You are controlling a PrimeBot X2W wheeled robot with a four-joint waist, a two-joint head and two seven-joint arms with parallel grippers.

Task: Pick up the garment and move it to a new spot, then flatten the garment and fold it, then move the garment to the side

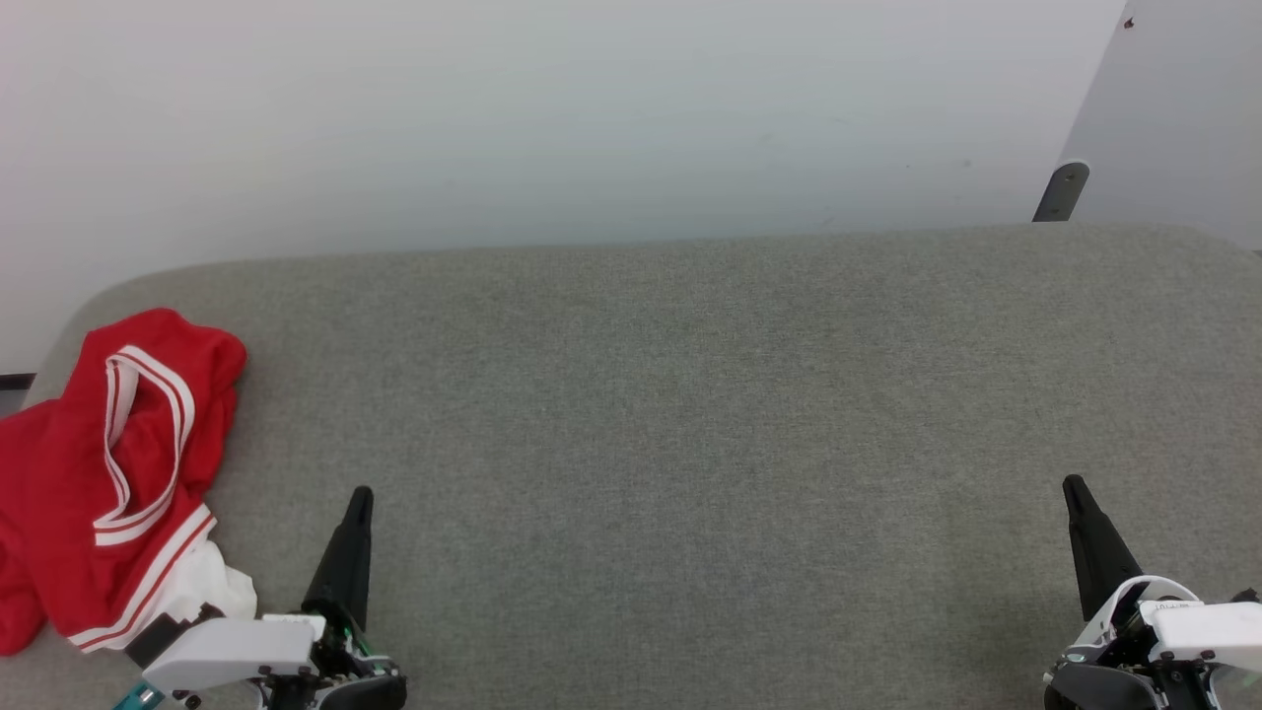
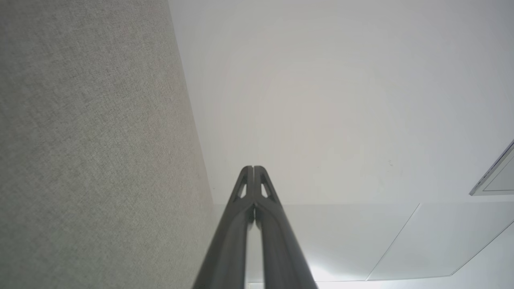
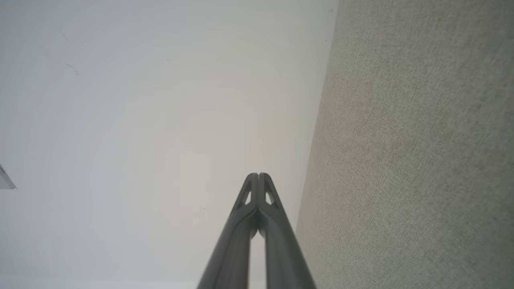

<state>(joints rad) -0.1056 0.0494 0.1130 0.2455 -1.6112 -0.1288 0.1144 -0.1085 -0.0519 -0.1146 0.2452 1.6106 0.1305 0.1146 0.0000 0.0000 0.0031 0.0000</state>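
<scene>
The garment (image 1: 108,473), a bright red T-shirt with white sleeve ends and red-and-white striped trim, lies crumpled at the left edge of the grey fabric surface (image 1: 690,414). My left gripper (image 1: 362,493) stands just right of it at the lower left, shut and holding nothing, apart from the cloth. At the lower right my right gripper (image 1: 1072,483) is shut and empty too. In the left wrist view the left gripper (image 2: 253,167) has its fingertips pressed together, and in the right wrist view the right gripper (image 3: 258,174) shows the same.
A white wall (image 1: 552,118) rises behind the grey surface. A dark bracket (image 1: 1061,192) sits at the back right by a pale panel. The grey surface (image 2: 88,144) runs along the left of the left wrist view, and grey surface (image 3: 421,152) along the right of the right wrist view.
</scene>
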